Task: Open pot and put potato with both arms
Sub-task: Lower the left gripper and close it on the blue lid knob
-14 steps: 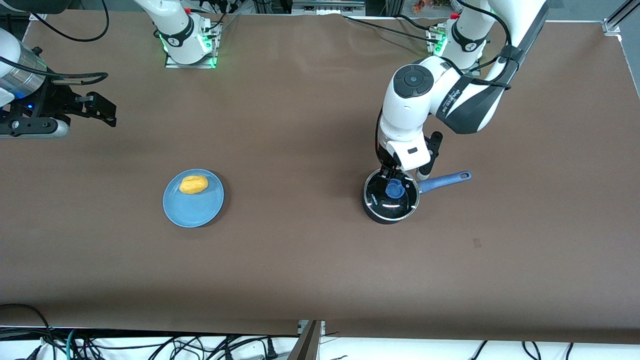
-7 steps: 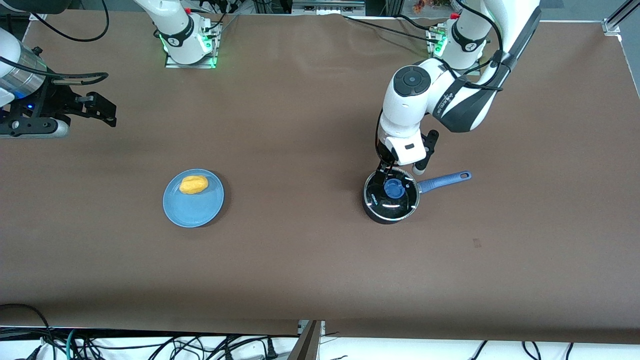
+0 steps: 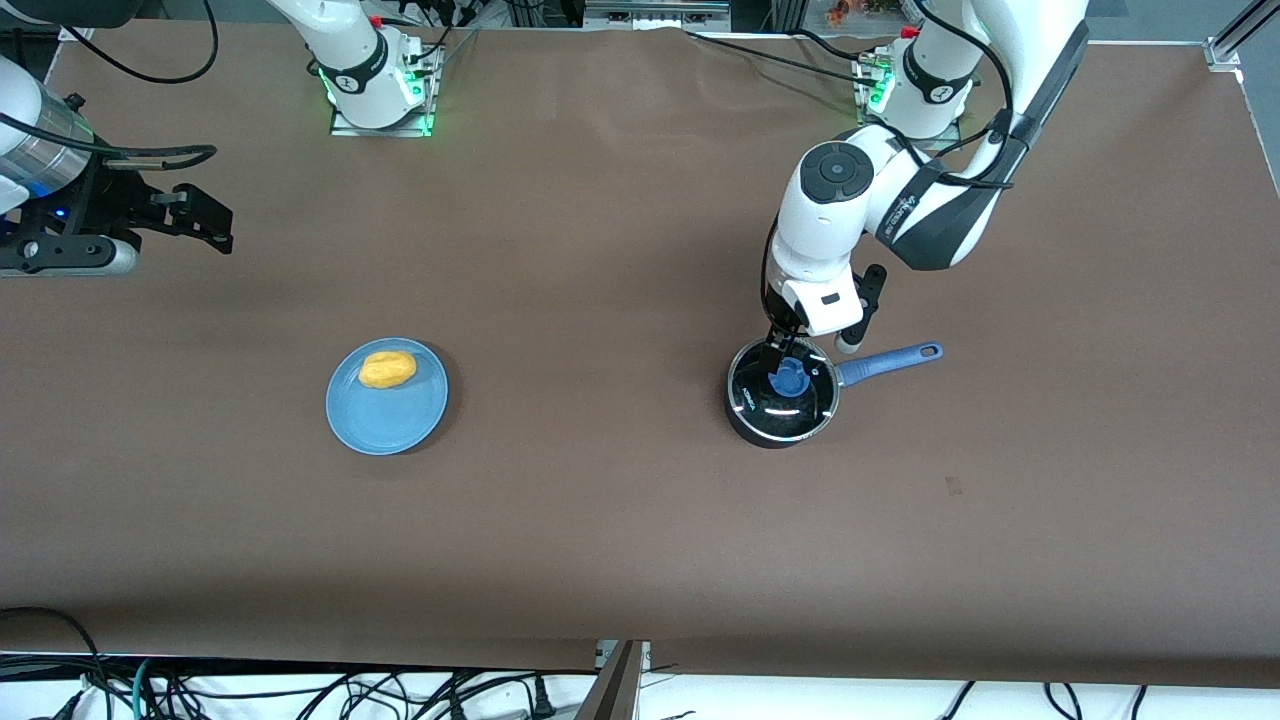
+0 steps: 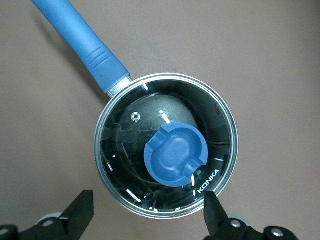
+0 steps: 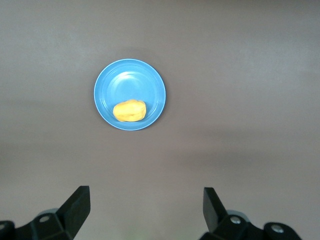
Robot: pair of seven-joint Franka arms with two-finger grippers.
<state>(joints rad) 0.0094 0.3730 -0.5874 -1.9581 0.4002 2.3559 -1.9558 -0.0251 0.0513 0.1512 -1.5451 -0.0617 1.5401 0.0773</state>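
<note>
One pot (image 3: 781, 400), small, black and round, sits toward the left arm's end of the table (image 3: 620, 520), its long blue handle (image 3: 890, 360) pointing toward that end. Its glass lid (image 4: 166, 153) is on, with the blue knob (image 4: 175, 154) at the middle. The left gripper (image 3: 788, 352) hangs over the lid's edge farther from the front camera; in the left wrist view its fingers (image 4: 82, 212) stand wide apart, holding nothing and not touching the knob. The potato (image 3: 387, 369), yellow-orange and oval, lies on a flat blue plate (image 3: 385, 420) toward the right arm's end, well apart from the pot. The right gripper (image 3: 195, 222) waits in the air at that end of the table, its jaws spread wide and empty.
</note>
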